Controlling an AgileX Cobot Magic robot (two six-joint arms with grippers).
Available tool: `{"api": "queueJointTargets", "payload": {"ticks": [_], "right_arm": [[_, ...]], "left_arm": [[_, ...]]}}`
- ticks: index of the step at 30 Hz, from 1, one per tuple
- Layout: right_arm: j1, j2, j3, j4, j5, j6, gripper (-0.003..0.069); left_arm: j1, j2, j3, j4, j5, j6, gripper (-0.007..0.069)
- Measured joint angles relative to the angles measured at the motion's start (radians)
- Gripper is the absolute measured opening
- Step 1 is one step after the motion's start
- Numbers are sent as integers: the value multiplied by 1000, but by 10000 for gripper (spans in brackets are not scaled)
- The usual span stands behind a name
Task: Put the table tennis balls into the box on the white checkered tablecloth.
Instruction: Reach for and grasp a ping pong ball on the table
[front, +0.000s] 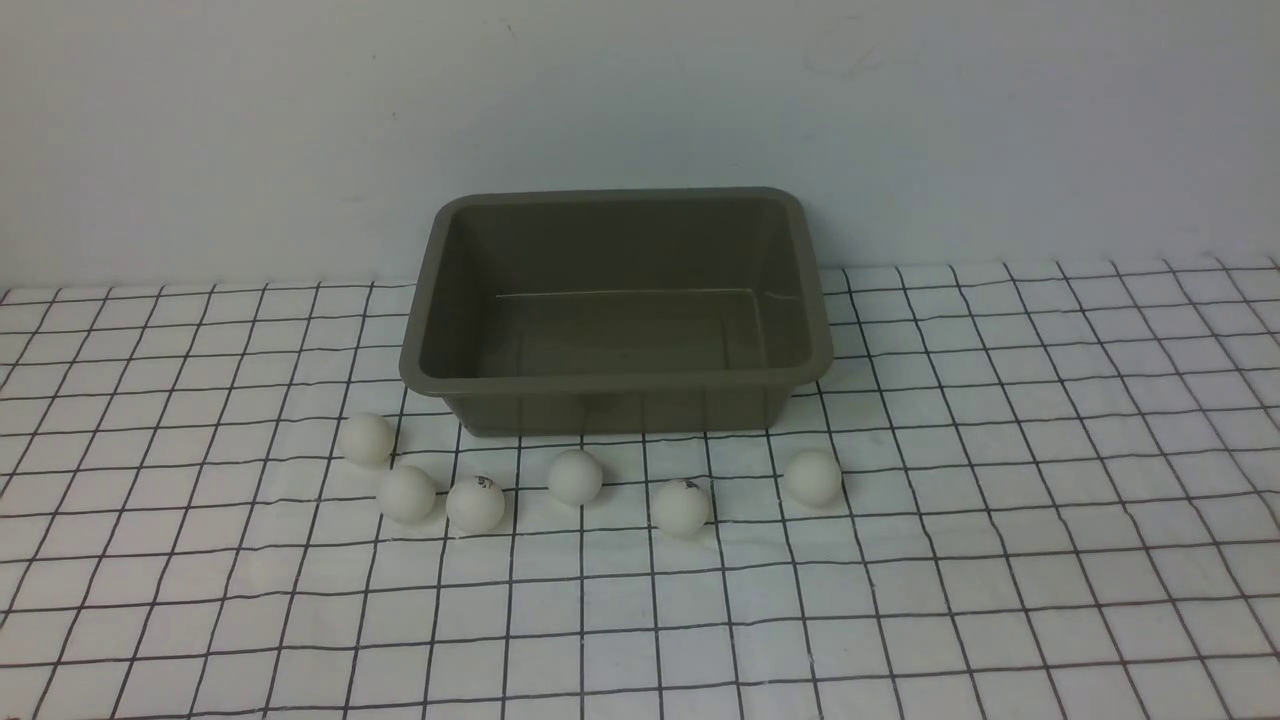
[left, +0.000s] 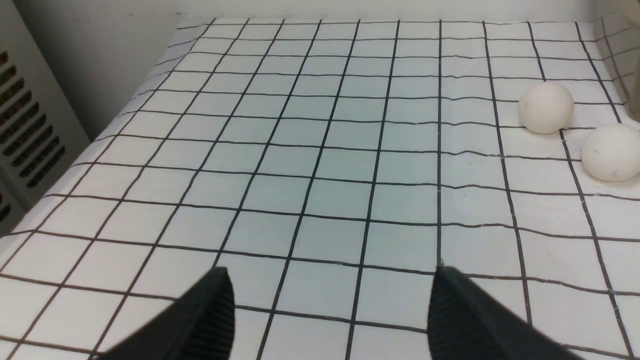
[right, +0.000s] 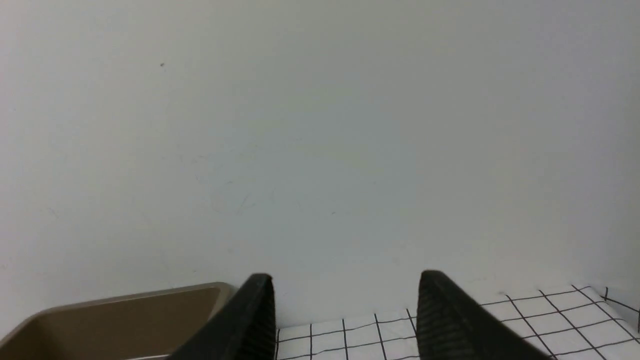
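Closest to you, your left jaws hang wide apart just over the white checkered tablecloth (front: 900, 600) with nothing between them. Your right jaws are parted too, gripping nothing, and face the plain wall (right: 320, 125).

Further out, all six table tennis balls (front: 575, 476) sit on the cloth in a loose row just in front of the box. The third ball from the left (front: 475, 503) and the fifth ball (front: 681, 507) each carry a small dark print (way too tiny to read, sorry).

Behind them the olive-grey box (front: 615, 381) stands upright on the cloth, bare floor showing and no label visible, with the wall right behind it.
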Motion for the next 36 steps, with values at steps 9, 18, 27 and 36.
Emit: {"api": "queueJointTargets", "payload": {"ticks": [9, 18, 27, 36], "right_arm": [[0, 0, 0, 43, -6, 0, 356], [0, 0, 0, 46, -4, -12, 356], [0, 0, 0, 49, 21, -26, 356], [0, 0, 0, 49, 40, -78, 356]], "left_arm": [[0, 0, 0, 0, 0, 0, 469], [0, 0, 6, -107, -69, -28, 469], [0, 0, 6, -563, -262, -80, 469], [0, 0, -101, -755, -80, 205, 469]]}}
